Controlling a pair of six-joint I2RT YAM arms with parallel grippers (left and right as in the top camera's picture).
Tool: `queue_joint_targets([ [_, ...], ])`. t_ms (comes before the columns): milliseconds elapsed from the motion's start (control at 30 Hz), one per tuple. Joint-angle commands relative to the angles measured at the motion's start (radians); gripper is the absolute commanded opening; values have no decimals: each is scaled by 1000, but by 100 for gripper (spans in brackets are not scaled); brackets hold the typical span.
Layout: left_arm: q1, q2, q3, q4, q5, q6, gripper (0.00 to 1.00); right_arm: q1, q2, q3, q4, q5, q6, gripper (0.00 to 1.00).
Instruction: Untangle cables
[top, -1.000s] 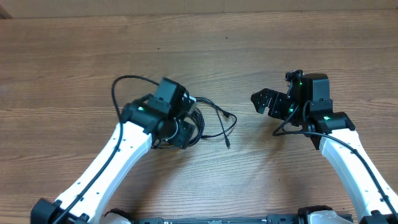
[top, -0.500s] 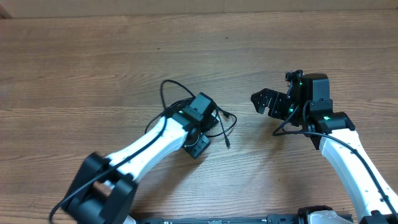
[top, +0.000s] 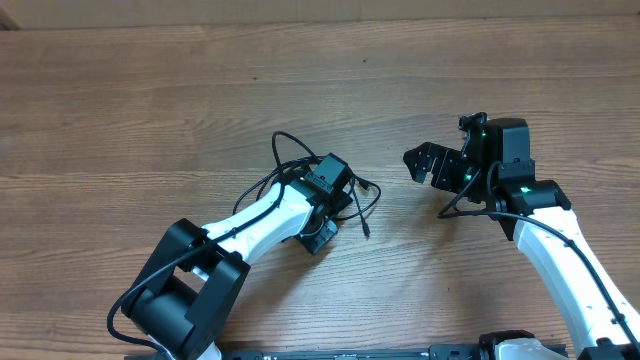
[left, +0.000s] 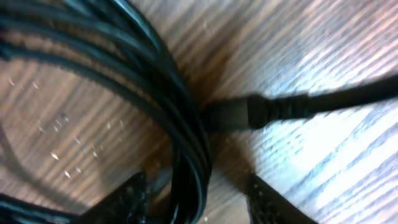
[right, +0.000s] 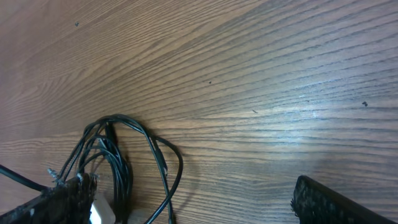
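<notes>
The cables are thin black cords bunched in loops at the table's middle, with loose strands (top: 364, 215) trailing right. My left gripper (top: 330, 200) is down on the bunch. In the left wrist view its two fingers (left: 199, 202) stand wide apart on either side of the looped cords (left: 186, 143), open. A small plug (left: 249, 112) lies just beyond the loops. My right gripper (top: 425, 165) is open and empty, to the right of the cables and apart from them. In the right wrist view (right: 193, 208) the loops (right: 118, 158) lie ahead at lower left.
The wooden table (top: 150, 90) carries nothing else. The left arm's own thicker black wire (top: 285, 150) arcs above the wrist, close to the bunch. The left arm lies diagonally across the front left.
My left arm has swung right and its gripper has come down over the cable bunch. My right arm has not moved.
</notes>
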Motion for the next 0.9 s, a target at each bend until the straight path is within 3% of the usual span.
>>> queue_joint_targets([
  [0,-7,16,-6,10,-5,8,29,-2,3,13,-1,-6,0,100],
  [33,-7,16,-6,6,14,9,9,-2,3,13,-9,-5,0,100],
  [67,-7,16,-6,6,35,9,4,-3,3,13,-12,-5,0,100],
  [267,-7,13,10,-4,131,-7,4,-3,3,13,-16,-6,0,100],
  [400,-7,-28,96,-105,139,1,4,-2,3,13,-16,-6,0,100],
  [667,-7,-207,386,-368,227,224,4,-2,3,13,-21,-6,0,100],
  [867,-7,-323,556,-435,303,309,4,-2,3,13,-28,-11,0,100],
])
